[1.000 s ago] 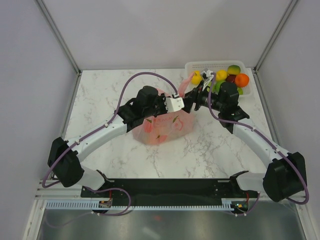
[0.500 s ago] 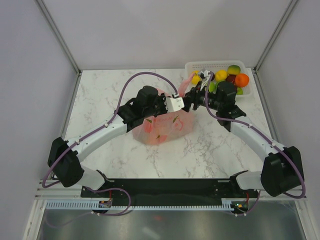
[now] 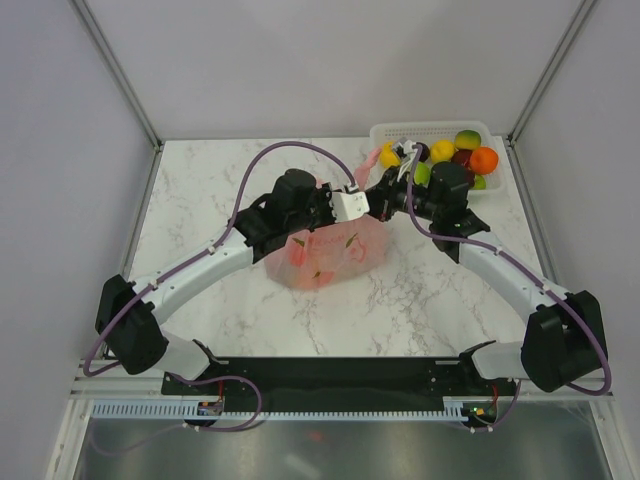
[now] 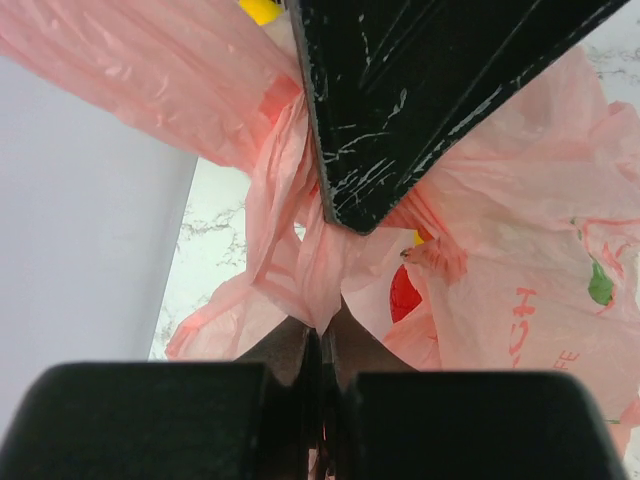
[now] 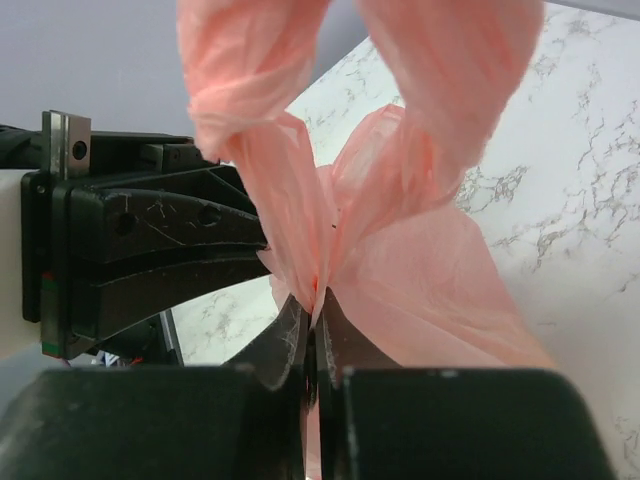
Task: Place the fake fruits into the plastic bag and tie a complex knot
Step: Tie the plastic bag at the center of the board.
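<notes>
The pink plastic bag (image 3: pixel 330 252) sits mid-table with fruit inside; a red fruit (image 4: pixel 404 296) shows through its film. My left gripper (image 3: pixel 364 204) is shut on a gathered fold of the bag's handle (image 4: pixel 300 250) above the bag. Tip to tip with it, my right gripper (image 3: pixel 380 199) is shut on the other pink handle (image 5: pixel 300 210). One pink tail (image 3: pixel 368 158) sticks up behind the grippers. More fake fruits lie in the white basket (image 3: pixel 400 128): an orange one (image 3: pixel 484 160) and yellow ones (image 3: pixel 443 150). No knot shows.
The white lattice basket stands at the back right corner, just behind my right arm. Grey walls and metal posts enclose the marble table (image 3: pixel 200 190). In the right wrist view the left gripper's black body (image 5: pixel 150 250) fills the left side.
My right gripper has shifted slightly left toward the left gripper and closed from wide open onto the pink handle. The left gripper stays shut on its fold.
</notes>
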### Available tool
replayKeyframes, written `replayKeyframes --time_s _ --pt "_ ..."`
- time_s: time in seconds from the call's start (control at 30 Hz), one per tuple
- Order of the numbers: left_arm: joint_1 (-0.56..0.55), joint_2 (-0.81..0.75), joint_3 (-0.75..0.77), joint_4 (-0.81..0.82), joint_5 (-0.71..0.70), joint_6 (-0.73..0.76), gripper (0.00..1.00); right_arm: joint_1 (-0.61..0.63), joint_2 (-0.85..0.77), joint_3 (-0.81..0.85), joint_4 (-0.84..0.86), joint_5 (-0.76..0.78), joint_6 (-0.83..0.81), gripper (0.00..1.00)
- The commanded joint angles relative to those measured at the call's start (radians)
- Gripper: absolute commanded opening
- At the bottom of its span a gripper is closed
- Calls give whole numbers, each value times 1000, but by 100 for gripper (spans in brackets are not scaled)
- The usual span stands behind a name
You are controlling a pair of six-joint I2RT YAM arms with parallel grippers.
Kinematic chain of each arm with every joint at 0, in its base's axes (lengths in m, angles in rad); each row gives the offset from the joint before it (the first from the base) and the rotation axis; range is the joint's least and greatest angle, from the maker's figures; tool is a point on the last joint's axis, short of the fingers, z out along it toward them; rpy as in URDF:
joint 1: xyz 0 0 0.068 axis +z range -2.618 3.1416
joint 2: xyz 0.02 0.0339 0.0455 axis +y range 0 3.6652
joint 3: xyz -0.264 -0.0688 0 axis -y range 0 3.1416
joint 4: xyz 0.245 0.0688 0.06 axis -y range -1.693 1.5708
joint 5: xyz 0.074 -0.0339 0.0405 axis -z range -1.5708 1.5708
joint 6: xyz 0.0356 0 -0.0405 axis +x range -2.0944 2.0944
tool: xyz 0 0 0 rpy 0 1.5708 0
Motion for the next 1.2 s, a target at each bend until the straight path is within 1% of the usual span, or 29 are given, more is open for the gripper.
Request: replayKeyframes --time_s 0.0,0.1,0.23,0.37,0.4,0.53,0.7,0.83,0.9,0.93,0.97,1.0,1.03,1.07,1.13,1.17 --pt "-3 -8 45 8 11 -31 2 13 -10 42 16 26 -8 0" --pt "-3 -14 49 7 5 -42 2 42 -33 42 -24 80 -50 0" --pt "-3 -25 60 5 -34 -74 2 67 -67 28 -54 203 -85 0" --pt "-4 -29 78 7 -129 -112 2 84 -111 -18 -31 301 -99 0" --pt "-3 -31 80 16 -164 -125 2 85 -128 -35 -24 309 -102 0" --pt "-3 -37 66 60 -225 -143 2 101 -156 -58 -15 349 -114 0" --pt "-3 -49 57 97 -274 -165 2 118 -136 -50 -43 366 -128 0" --pt "-4 -74 31 137 -282 -168 2 127 -133 -56 -46 381 -128 0" --pt "-3 -81 25 145 -253 -168 2 128 -136 -63 -41 392 -130 0" --pt "-4 -83 23 142 -242 -169 7 128 -135 -63 -41 392 -127 0" --pt "-3 -91 19 142 -236 -175 14 128 -135 -60 -43 396 -128 0" --pt "-3 -97 16 142 -212 -187 24 128 -133 -57 -46 399 -130 0" --pt "-3 -104 9 142 -197 -194 49 128 -132 -53 -49 404 -130 0" --pt "-4 -123 0 142 -181 -203 56 128 -130 -47 -52 407 -133 0" --pt "-3 -140 0 138 -156 -240 66 128 -127 -44 -57 412 -134 0" --pt "-3 -149 6 137 -155 -255 67 127 -127 -40 -55 412 -133 0"
